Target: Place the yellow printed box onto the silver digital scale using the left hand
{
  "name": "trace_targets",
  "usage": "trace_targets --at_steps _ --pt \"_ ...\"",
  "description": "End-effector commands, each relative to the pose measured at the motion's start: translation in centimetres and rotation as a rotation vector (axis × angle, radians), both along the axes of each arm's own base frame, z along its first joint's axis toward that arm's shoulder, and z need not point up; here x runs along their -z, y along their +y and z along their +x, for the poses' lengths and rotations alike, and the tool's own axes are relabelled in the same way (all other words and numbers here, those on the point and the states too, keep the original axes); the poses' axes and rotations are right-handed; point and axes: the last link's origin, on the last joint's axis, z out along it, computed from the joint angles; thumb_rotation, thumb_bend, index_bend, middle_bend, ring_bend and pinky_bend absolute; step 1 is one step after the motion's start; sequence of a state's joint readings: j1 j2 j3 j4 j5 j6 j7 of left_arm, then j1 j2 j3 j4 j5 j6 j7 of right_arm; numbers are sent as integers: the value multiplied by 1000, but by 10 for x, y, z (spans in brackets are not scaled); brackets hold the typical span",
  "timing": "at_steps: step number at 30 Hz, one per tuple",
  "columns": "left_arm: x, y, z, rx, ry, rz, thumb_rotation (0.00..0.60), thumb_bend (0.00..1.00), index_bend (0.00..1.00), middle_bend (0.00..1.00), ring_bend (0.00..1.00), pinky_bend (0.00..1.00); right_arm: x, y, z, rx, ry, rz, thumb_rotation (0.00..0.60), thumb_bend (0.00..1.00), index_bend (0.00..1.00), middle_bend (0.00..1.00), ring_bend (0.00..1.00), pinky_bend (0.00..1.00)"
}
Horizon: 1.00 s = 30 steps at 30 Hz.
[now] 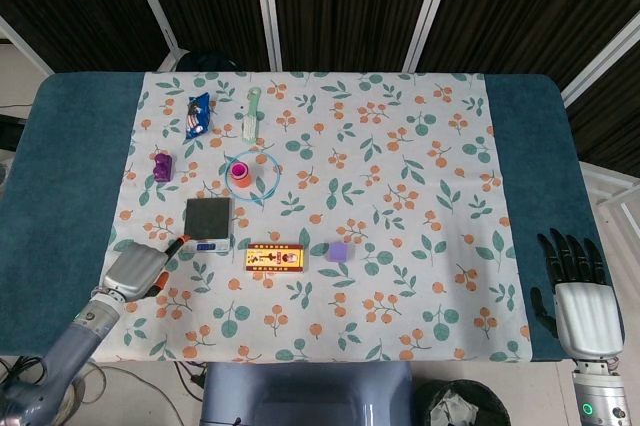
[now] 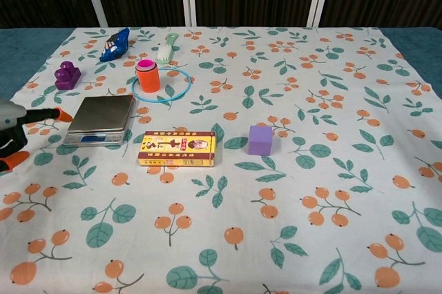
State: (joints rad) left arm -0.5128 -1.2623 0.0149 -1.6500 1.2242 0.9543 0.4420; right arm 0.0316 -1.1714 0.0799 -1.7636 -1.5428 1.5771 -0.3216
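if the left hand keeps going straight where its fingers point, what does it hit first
Most likely the scale: the left hand points up and right at its near-left corner, short of the yellow box. Its height above the cloth is unclear, so it might pass over.
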Motion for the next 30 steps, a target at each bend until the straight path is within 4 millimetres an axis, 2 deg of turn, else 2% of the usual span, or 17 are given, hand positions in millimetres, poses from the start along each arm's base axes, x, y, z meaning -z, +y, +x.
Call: trace_targets --at_steps 1,4,7,10,14,20,24,30 --pt "-23 -3 23 35 -122 90 600 334 45 593 582 628 0 0 0 0 0 2 600 513 34 67 58 13" --pt "-35 -7 32 42 -167 103 600 205 27 406 399 529 1 0 0 0 0 1 600 514 34 67 58 14" --pt "-46 -9 42 55 -195 104 600 115 11 218 179 337 1 0 0 -1 0 1 600 513 34 67 58 14" --pt "-47 -8 52 68 -214 101 600 58 0 118 69 240 1 0 1 -1 0 3 600 513 33 67 58 13" --pt "-44 -2 79 104 -247 94 600 32 0 102 41 195 1 0 2 -3 -1 0 600 513 34 67 58 14" --pt "-34 12 126 146 -247 103 600 16 26 111 41 191 0 0 0 1 -2 -2 600 513 34 67 58 14" --pt "-18 18 148 123 -228 82 600 13 43 126 50 191 0 0 0 0 -3 -2 600 514 34 67 58 13" --pt "14 25 170 61 -175 59 600 13 43 144 68 194 -1 0 -1 3 -4 -3 600 513 34 67 58 13"
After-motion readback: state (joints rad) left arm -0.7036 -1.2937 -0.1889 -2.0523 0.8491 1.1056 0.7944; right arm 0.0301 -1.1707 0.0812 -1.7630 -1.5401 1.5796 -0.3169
